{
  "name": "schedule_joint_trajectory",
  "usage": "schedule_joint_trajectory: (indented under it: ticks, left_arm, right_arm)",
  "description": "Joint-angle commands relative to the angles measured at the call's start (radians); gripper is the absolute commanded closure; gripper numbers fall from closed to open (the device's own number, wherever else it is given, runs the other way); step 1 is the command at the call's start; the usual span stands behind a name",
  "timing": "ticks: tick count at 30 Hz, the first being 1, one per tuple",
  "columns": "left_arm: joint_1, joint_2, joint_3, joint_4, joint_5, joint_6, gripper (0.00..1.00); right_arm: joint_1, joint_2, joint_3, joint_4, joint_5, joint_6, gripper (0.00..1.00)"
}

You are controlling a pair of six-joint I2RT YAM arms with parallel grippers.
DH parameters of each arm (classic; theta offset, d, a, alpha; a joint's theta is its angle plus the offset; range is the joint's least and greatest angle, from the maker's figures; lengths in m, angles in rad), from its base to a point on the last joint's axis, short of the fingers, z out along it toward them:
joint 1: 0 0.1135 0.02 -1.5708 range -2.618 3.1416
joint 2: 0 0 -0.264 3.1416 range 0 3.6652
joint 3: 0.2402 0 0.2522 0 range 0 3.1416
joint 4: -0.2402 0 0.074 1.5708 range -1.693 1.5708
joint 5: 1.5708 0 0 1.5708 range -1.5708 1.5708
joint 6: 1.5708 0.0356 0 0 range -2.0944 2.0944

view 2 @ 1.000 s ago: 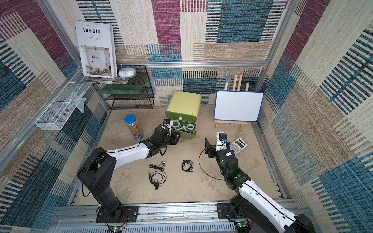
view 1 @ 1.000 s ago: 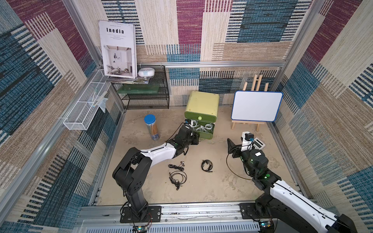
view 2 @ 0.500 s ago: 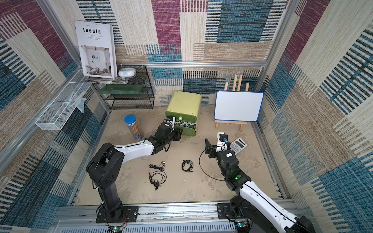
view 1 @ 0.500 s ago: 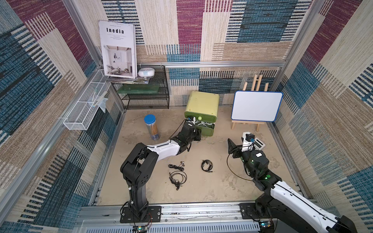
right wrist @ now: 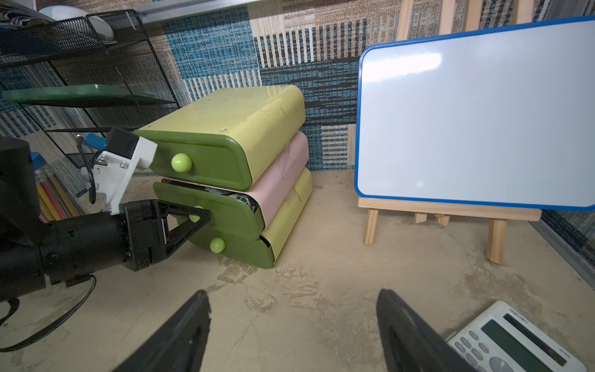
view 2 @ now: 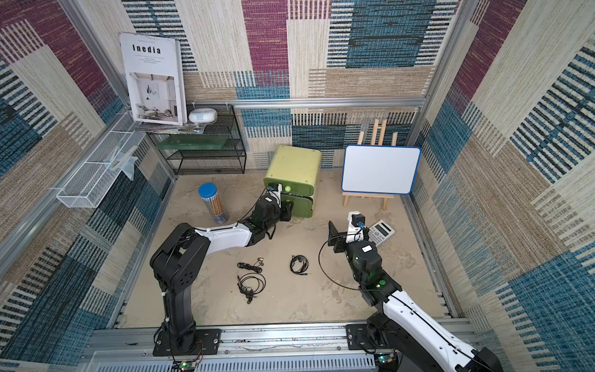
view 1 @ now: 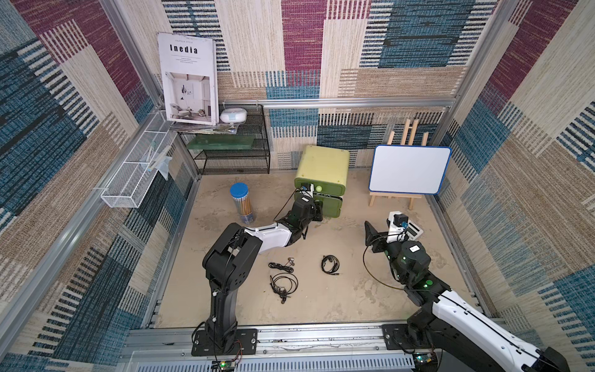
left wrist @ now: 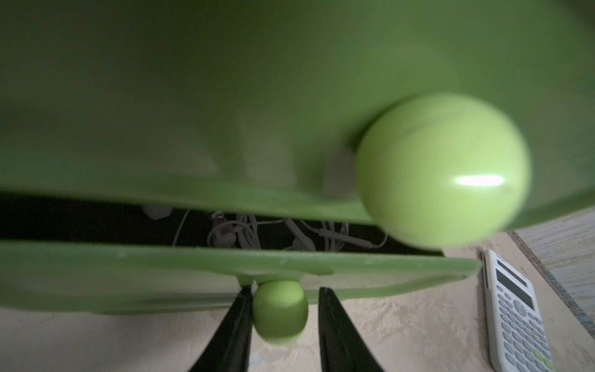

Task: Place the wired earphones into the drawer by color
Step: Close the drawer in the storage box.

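Left gripper [left wrist: 285,288] jaws stood narrow, straddling the knob [left wrist: 279,310] of the middle drawer [left wrist: 193,277], not clamped; right gripper [right wrist: 293,293] jaws wide, empty. White earphones [left wrist: 244,231] lay inside that drawer; black earphones [view 1: 279,266] lay on the surface [view 1: 354,306] before it. Light, limp, tangly: pinch the bunched coil. Magazine [view 1: 188,79] read "Inedia".

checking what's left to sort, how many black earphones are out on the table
3 earphones: one centre, one left of it, one just nearer the robot. More may hide in the drawers.
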Motion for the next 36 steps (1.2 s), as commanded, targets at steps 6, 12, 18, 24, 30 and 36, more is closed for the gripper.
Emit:
schedule_joint_trajectory:
  ticks: [6,12,18,24,30,36]
  left_arm:
    - [0.003,0.025,0.020,0.080,-0.022,0.030,0.62]
    - [0.002,0.036,0.030,0.091,-0.018,0.041,0.60]
    - [0.002,-0.004,-0.013,0.076,0.000,0.022,0.57]
    - [0.002,-0.082,-0.087,0.043,0.033,-0.006,0.53]
    - [0.004,-0.129,-0.174,0.066,0.086,-0.106,0.45]
    - [0.019,-0.124,-0.243,0.187,0.161,-0.245,0.41]
  right_arm:
    - [0.000,-0.005,-0.003,0.035,0.009,-0.004,0.15]
    - [-0.002,-0.003,-0.003,0.034,0.008,-0.002,0.15]
    - [-0.003,-0.002,0.005,0.020,0.012,0.010,0.15]
    - [-0.010,0.026,0.030,-0.013,-0.009,0.034,0.16]
    - [-0.029,0.052,0.049,-0.037,-0.050,0.051,0.16]
    - [-0.045,0.046,0.051,-0.050,-0.062,0.066,0.16]
